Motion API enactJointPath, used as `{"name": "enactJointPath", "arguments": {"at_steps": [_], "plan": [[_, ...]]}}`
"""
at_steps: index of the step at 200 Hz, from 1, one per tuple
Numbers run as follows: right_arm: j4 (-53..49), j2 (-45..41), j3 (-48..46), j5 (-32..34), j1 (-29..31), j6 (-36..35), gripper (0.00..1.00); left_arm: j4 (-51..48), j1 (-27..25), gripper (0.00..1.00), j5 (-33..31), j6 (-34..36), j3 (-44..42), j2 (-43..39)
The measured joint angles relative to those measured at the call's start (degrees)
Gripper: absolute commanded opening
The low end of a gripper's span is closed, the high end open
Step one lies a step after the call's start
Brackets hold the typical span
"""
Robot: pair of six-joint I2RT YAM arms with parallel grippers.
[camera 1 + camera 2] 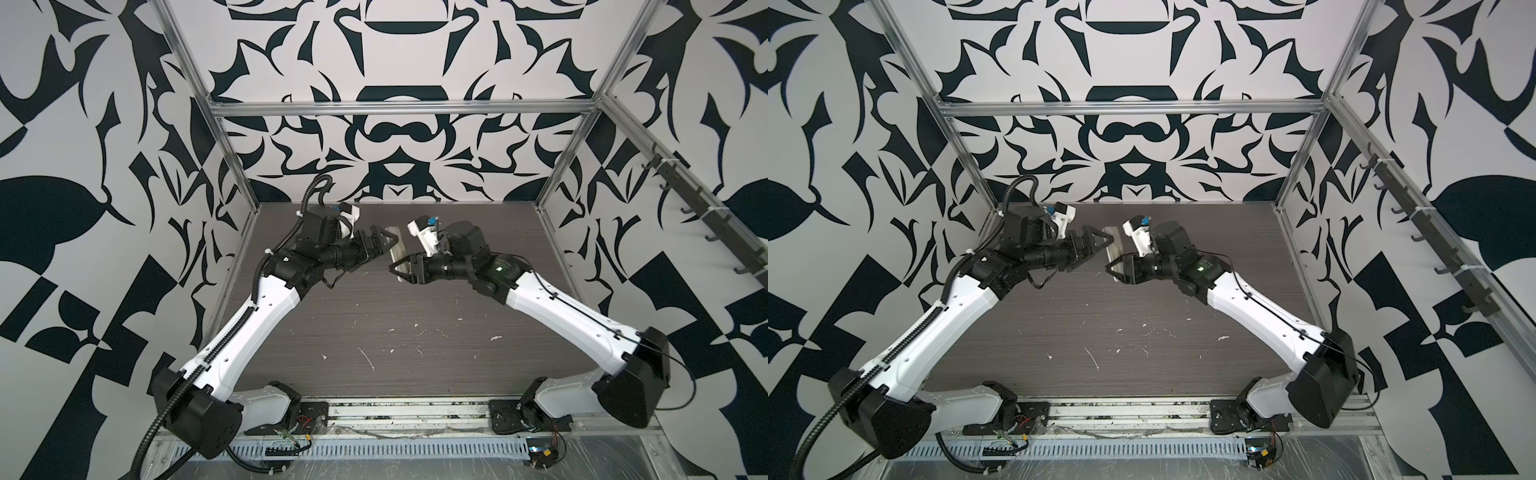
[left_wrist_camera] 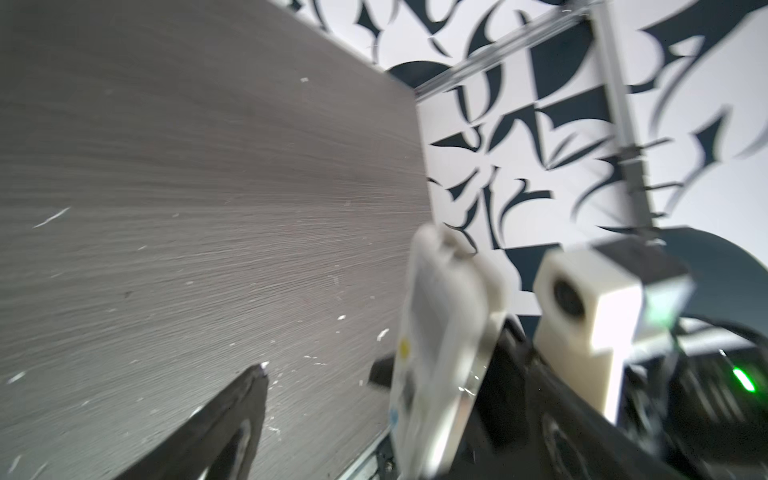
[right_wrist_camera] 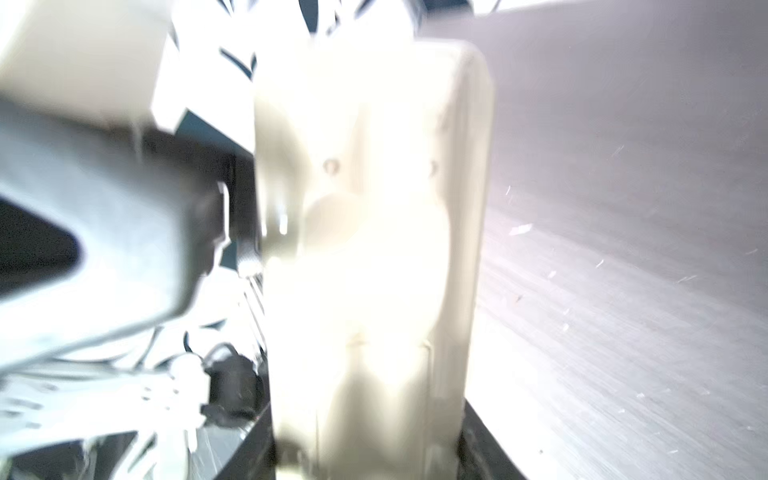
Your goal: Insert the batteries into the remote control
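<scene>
Clenched jaws of the right gripper on the lower end of the remote control, its pale back blurred and overexposed in the right wrist view. Wide-spread jaws of the left gripper, grasping nothing, just beside the upper end of the remote control; one dark finger apart from its button face in the left wrist view. Beneath both, a grey wood-grain table flecked with white, the pair meeting above its far middle in both top views.

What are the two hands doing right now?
Left hand: open.
Right hand: closed on the remote.
</scene>
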Motion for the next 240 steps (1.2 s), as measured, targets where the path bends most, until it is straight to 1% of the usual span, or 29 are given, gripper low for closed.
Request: {"name": "enactJointPath", "arguments": {"at_steps": [17,30,62,91,129,191,208,240], "plan": [[1.1,-2.6,0.3,-3.6,-3.4,1.3,0.00,2.9,0.2,0.99,4.5,-0.1,0.3,-0.9],[1.3,-2.9,1.6,-7.8,-5.0,2.1,0.00,5.6,0.3,0.99,8.3,-0.6,0.8,-0.8],[3.2,0.1,6.4,-18.0,-5.6,4.7,0.00,13.1,0.3,0.99,16.4,-2.9,2.9,0.3],[6.9,1.6,7.3,-23.6,-5.6,7.8,0.00,19.2,0.3,0.99,20.8,-4.4,4.5,0.8],[11.1,2.3,8.3,-27.2,-6.0,11.3,0.00,23.7,0.5,1.00,22.7,-4.8,4.6,0.8],[16.6,2.3,8.3,-28.6,-6.7,16.4,0.00,29.6,0.7,0.96,23.2,-6.2,4.6,2.0],[17.6,2.3,8.3,-28.7,-6.9,17.7,0.00,30.2,0.7,0.95,23.1,-6.4,4.6,2.8],[20.2,1.8,8.2,-30.9,-6.4,18.6,0.00,30.2,0.7,0.96,22.9,-6.6,4.6,3.8]]}}
